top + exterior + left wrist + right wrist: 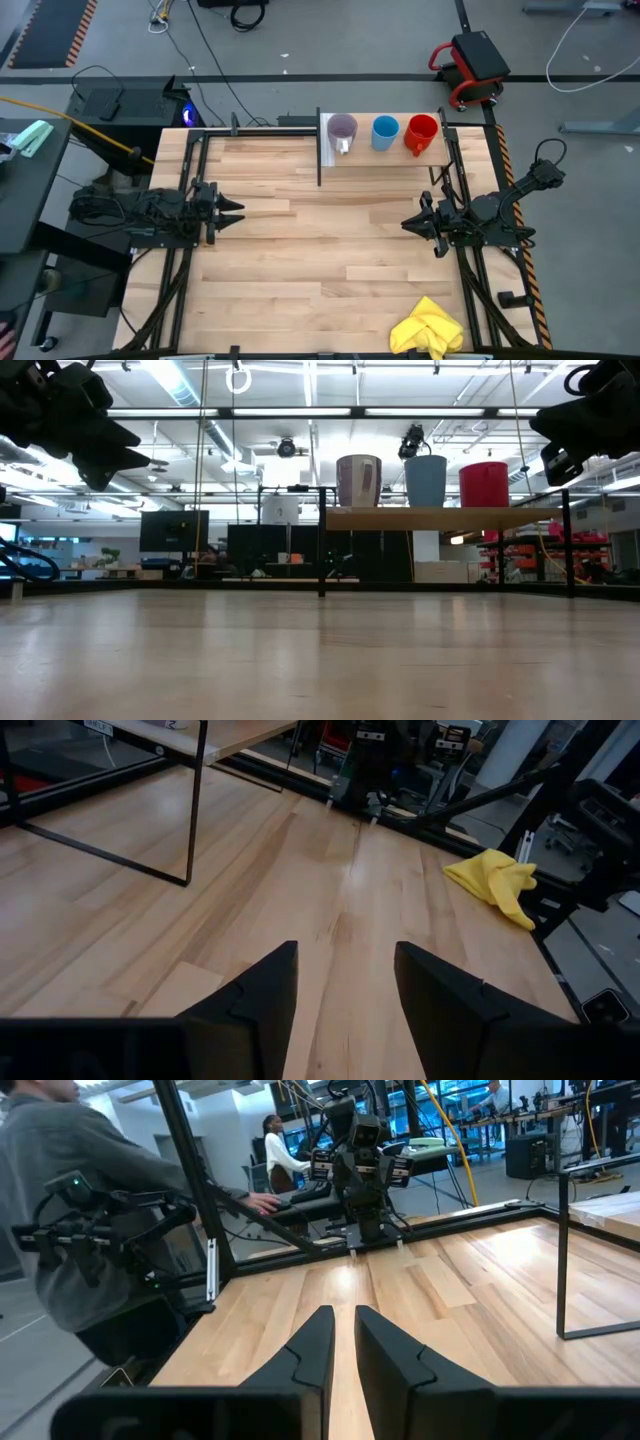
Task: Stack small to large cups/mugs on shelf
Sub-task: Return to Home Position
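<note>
High view: three cups stand in a row on the shelf (380, 158) at the table's (300, 250) back edge, with the purple mug (343, 130) beside the white panel, the blue cup (385, 132) in the middle and the red mug (421, 133) at the far end. The left gripper (238, 211) hangs over the table with its fingers spread. The right gripper (405, 224), opposite, holds its fingers almost pressed together. A yellow cloth (428, 328) lies near the front right corner.

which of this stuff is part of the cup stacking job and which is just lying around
Job: purple mug, blue cup and red mug, in a row on the shelf; left gripper and right gripper, both empty, over the table.
Lying about: yellow cloth at the table edge on the right arm's side; red-and-black device on the floor.
</note>
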You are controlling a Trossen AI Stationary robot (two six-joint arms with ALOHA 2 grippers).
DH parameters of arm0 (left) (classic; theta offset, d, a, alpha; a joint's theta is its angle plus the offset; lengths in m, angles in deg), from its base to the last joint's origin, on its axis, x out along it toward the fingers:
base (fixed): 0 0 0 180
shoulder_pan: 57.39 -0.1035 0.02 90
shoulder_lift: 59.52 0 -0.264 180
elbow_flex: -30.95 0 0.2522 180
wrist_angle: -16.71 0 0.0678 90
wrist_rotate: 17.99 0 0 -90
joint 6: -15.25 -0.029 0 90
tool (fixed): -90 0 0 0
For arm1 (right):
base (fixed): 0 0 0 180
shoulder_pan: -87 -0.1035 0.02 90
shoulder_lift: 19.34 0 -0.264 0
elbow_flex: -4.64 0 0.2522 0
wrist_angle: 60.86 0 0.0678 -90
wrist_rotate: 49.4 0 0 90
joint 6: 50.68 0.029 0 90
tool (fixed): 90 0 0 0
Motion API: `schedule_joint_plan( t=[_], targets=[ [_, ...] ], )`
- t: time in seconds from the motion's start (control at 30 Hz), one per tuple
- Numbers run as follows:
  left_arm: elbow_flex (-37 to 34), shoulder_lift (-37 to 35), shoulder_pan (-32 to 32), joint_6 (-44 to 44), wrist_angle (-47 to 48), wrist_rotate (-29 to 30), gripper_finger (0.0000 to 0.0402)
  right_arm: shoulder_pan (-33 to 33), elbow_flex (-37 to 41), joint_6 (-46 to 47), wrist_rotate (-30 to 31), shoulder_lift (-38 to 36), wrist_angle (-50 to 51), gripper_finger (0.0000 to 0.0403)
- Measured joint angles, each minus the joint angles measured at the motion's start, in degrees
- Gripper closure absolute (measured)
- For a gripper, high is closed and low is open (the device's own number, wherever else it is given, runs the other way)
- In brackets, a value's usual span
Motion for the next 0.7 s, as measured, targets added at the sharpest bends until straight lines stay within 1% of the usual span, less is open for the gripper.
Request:
schedule_joint_plan(
  t=[0.7],
  targets=[
    [0.00, 0.00, 0.00, -0.02, 0.00, 0.00, 0.0229, 0.00, 0.00, 0.00, 0.00, 0.00, 0.00, 0.0353]
  ],
)
